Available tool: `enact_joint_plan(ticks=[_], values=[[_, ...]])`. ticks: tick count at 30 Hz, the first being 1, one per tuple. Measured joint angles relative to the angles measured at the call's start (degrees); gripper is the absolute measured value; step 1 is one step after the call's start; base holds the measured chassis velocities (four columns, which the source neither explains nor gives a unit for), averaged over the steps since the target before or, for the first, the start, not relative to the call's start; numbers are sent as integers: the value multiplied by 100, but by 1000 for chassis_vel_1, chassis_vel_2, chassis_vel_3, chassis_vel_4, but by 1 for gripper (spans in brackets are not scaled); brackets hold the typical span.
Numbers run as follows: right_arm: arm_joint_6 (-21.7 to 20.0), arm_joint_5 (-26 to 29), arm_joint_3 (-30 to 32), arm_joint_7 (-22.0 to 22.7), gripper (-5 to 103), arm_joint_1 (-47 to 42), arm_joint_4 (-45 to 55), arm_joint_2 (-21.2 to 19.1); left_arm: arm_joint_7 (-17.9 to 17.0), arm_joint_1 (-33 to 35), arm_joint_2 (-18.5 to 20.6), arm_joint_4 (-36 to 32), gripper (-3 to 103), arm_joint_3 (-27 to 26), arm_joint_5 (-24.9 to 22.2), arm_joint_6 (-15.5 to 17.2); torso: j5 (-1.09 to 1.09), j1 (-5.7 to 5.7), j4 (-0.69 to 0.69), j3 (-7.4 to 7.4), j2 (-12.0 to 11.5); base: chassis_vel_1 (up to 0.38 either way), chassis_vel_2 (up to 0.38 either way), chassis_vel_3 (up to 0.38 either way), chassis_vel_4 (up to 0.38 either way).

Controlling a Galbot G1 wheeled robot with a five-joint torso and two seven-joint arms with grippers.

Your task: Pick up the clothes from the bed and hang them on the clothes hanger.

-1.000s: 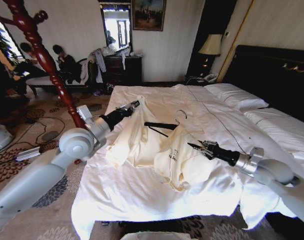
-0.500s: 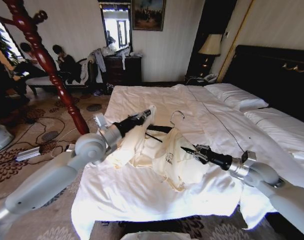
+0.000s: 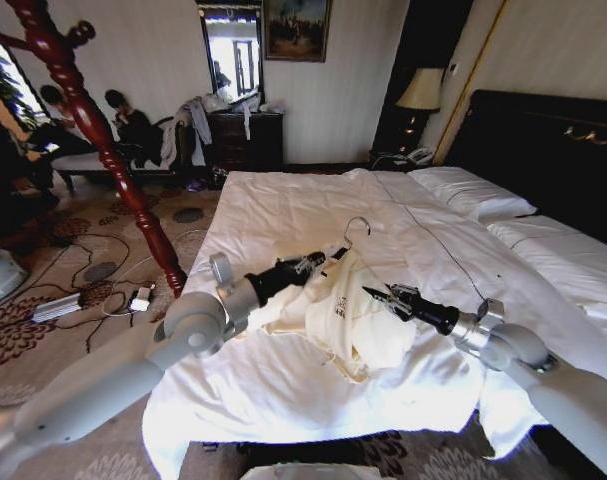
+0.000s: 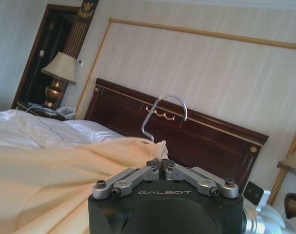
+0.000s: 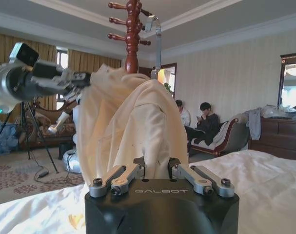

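- Moved in toward the hanger [image 3: 355,232]: the left gripper [image 3: 321,261], pinching the clothes [image 3: 348,310].
- Right gripper [image 3: 381,294] pinches them too, lifted above the bed [image 3: 283,200].

The room is bright with daylight. A tall mirror [image 3: 233,52] on the far wall glows almost white. The bed [image 3: 283,380] below it is bright but its folds are easy to see, while the black headboard [image 3: 553,150] beside it stays very dark. Lines near the edges of the head view bend. Near the mirror, things look soft and small.
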Motion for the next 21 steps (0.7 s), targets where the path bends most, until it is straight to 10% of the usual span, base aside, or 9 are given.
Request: enact_joint_plan(ticks=[21], values=[[153, 610, 623, -798, 18, -317, 132, -244, 178, 24, 119, -77, 0, -240, 440, -2, 0, 1, -1, 0, 0, 0, 0, 0, 0]])
